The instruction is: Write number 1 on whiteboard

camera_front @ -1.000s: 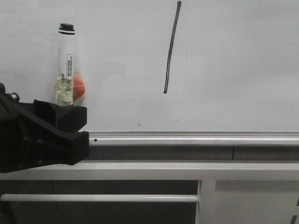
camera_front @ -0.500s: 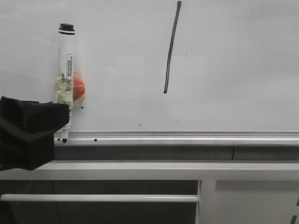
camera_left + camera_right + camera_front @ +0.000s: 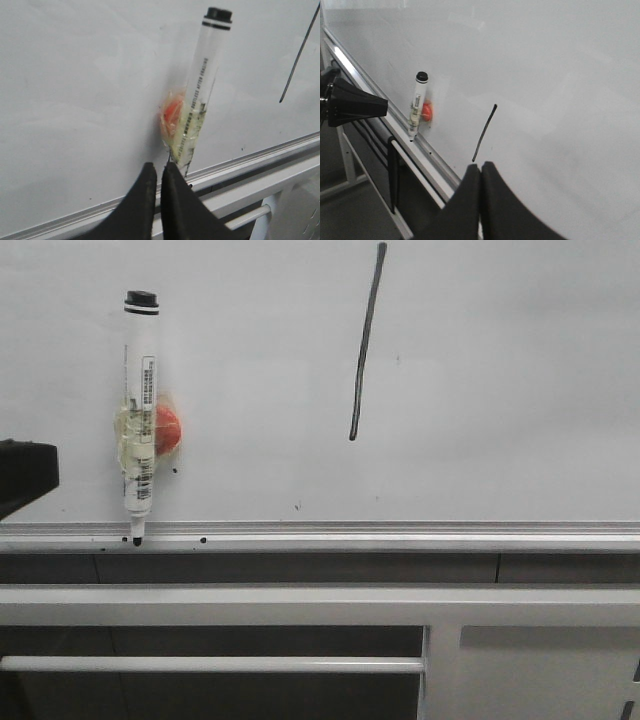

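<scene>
The number 1 (image 3: 366, 340) is a thin dark slanted stroke on the pale whiteboard (image 3: 500, 390). A clear marker (image 3: 140, 410) with a black cap and a red blob taped to it rests against the board, tip down on the silver edge rail (image 3: 400, 532). My left gripper (image 3: 25, 475) is at the far left edge, apart from the marker. In the left wrist view it (image 3: 159, 170) is shut and empty, just short of the marker (image 3: 200, 100). My right gripper (image 3: 480, 167) is shut and empty, well back from the board, out of the front view.
Below the rail is a white metal frame (image 3: 300, 602) with a horizontal bar (image 3: 210, 664). A few small dark specks mark the board near the rail. In the right wrist view the left gripper (image 3: 355, 105) sits beside the marker (image 3: 416, 112).
My left gripper has let go of the marker and pulled back to the left, nearly out of the front view. The marker stays on the board.
</scene>
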{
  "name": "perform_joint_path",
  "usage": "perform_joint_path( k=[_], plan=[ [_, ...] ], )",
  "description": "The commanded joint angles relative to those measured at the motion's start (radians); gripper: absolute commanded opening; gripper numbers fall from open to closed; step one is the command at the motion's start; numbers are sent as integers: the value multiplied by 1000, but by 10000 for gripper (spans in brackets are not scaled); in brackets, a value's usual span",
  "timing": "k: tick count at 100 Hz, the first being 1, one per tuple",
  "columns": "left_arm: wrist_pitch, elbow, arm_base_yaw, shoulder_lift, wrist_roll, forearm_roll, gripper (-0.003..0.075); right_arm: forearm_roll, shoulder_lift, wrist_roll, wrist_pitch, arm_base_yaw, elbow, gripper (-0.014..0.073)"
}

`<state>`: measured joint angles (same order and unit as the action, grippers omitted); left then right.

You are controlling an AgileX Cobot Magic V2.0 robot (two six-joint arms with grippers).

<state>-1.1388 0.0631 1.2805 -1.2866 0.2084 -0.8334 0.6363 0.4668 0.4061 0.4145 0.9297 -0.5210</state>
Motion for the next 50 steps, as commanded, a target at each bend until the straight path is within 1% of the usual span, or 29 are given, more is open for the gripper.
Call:
perform_joint_path(
  k=[1,6,7,8,15,21,27,34,40,50],
  plan=[
    [-245,1,10,52,29,7,-20,35,-54,106,-76,-1,57,-63],
    [-245,-8,10,75,62,7,-20,35,-88,210,-79,-1,110,-63],
    [-245,-11,10,82,65,7,-20,35,-98,210,-82,-1,118,-63],
    [-245,-12,10,86,74,9,-20,35,-102,254,-88,-1,134,-63],
    [-245,-19,10,121,110,9,-20,35,-144,340,-148,-1,217,-63],
    [-245,-21,10,149,143,9,-20,41,-166,350,-205,-1,272,-63],
    [-245,-21,10,176,186,9,-20,85,-168,350,-212,-1,316,-63],
    [-245,-21,10,209,220,9,-20,106,-168,350,-212,-1,345,-63],
    [-245,-21,10,231,226,11,-20,121,-168,350,-219,-1,358,-63],
    [-245,-21,10,249,226,81,-20,116,-168,350,-257,-1,360,-64]
  ],
)
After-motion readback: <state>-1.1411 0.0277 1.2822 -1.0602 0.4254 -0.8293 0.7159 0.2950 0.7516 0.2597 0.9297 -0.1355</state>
